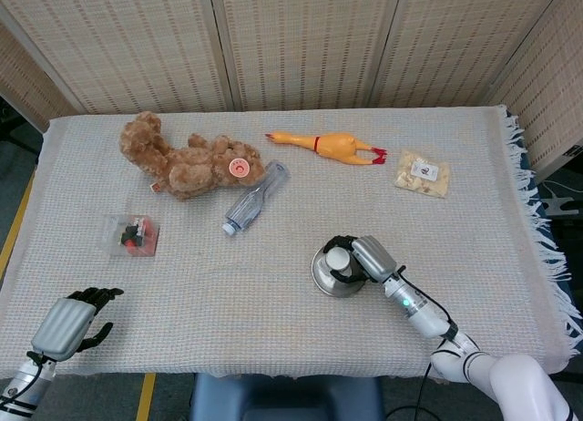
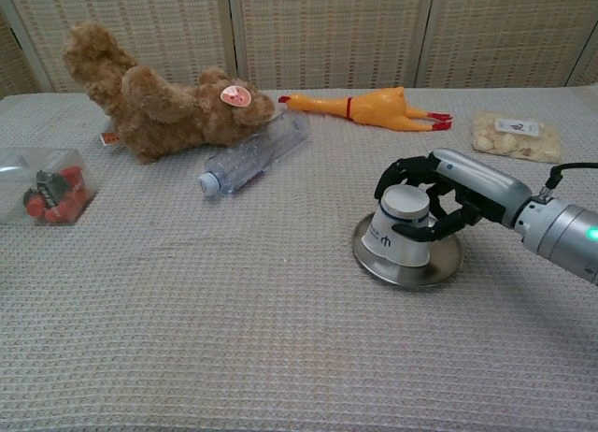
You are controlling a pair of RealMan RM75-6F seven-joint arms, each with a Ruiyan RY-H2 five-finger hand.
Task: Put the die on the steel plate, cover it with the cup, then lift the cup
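An upside-down white paper cup [image 2: 400,230] stands upright on the round steel plate [image 2: 411,277], right of the table's middle. My right hand [image 2: 450,194] reaches in from the right and grips the cup around its top, fingers wrapped on both sides. The head view shows the same cup [image 1: 338,257], plate [image 1: 325,280] and right hand [image 1: 366,257]. No die shows in either view. My left hand [image 1: 68,324] hovers at the near left table edge, fingers apart and holding nothing; it is outside the chest view.
A brown teddy bear [image 2: 159,105] and a clear plastic bottle [image 2: 254,153] lie at the back left. A rubber chicken [image 2: 374,107] and a snack bag [image 2: 516,135] lie at the back right. A clear box of red pieces [image 2: 45,187] sits far left.
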